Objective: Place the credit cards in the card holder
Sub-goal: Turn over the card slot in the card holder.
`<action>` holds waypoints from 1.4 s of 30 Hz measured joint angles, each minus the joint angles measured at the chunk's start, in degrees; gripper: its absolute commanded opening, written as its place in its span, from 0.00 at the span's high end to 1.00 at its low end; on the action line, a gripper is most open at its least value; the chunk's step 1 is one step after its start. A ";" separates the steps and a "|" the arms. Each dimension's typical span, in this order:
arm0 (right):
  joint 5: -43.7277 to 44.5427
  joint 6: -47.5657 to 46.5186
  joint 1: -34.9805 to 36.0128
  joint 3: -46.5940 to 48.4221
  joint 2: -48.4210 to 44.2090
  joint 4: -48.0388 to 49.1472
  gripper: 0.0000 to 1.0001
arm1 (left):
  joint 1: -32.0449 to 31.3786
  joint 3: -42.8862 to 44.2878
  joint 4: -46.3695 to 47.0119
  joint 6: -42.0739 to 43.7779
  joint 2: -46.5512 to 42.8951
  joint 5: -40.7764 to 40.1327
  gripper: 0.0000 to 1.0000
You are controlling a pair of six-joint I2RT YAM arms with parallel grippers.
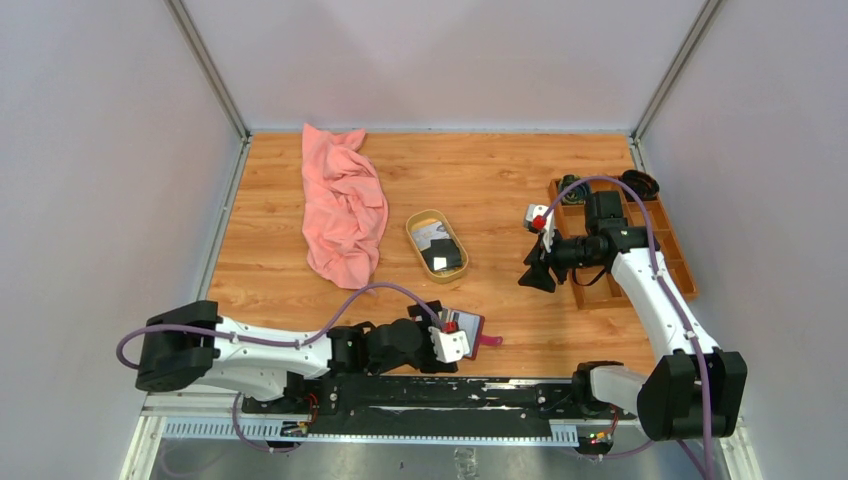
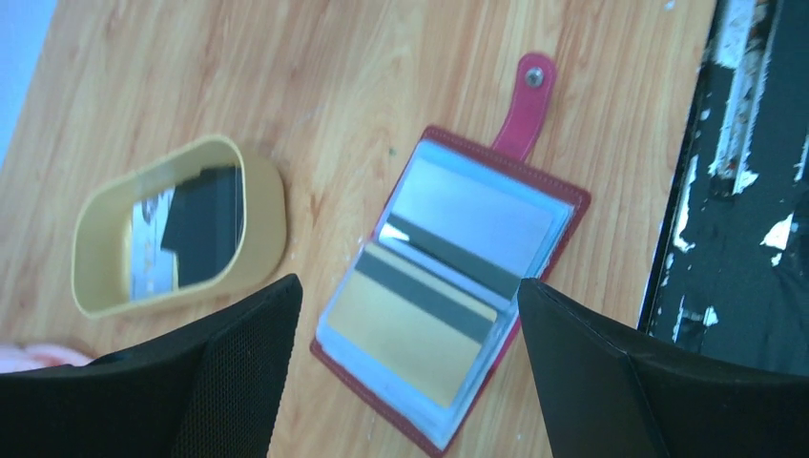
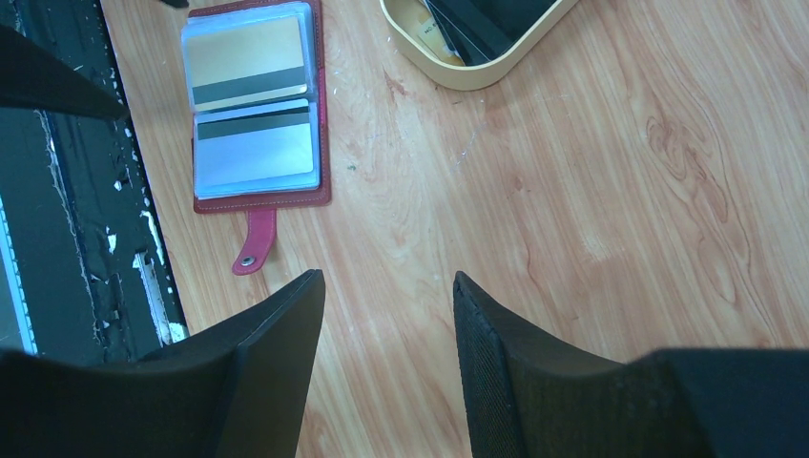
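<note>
The dark red card holder [image 2: 553, 196] lies open on the wood near the table's front edge. In its clear sleeves sit a gold card [image 2: 405, 324] and a silver card [image 2: 472, 215], each with a dark stripe. My left gripper [image 2: 408, 284] hangs open just above it, one finger on either side, holding nothing. More credit cards [image 1: 440, 250], black and pale, lie in the oval tan dish [image 1: 410, 225]. My right gripper [image 3: 387, 278] stands open over bare wood to the right of the dish, away from the card holder [image 3: 253, 110].
A crumpled pink cloth [image 1: 343, 205] lies left of the dish. A brown wooden compartment tray [image 1: 680, 265] with small dark items stands at the right edge, under the right arm. The black base rail [image 2: 735, 191] runs beside the holder.
</note>
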 measured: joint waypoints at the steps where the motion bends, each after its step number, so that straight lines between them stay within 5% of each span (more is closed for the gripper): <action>1: -0.02 0.00 0.00 0.00 0.00 0.00 0.44 | 0.00 -0.04 1.95 1.46 0.68 0.98 0.13; 6: -0.02 0.02 0.00 0.00 0.00 0.00 0.44 | -0.02 -6.86 16.39 10.16 4.74 6.80 0.15; 15: -0.02 0.00 0.00 0.00 0.04 0.00 0.44 | -0.02 -8.96 26.43 18.10 12.39 13.40 0.24; 42: -0.02 -0.04 0.00 0.00 0.72 -0.07 0.44 | -0.02 -6.60 33.14 19.39 21.44 14.08 0.44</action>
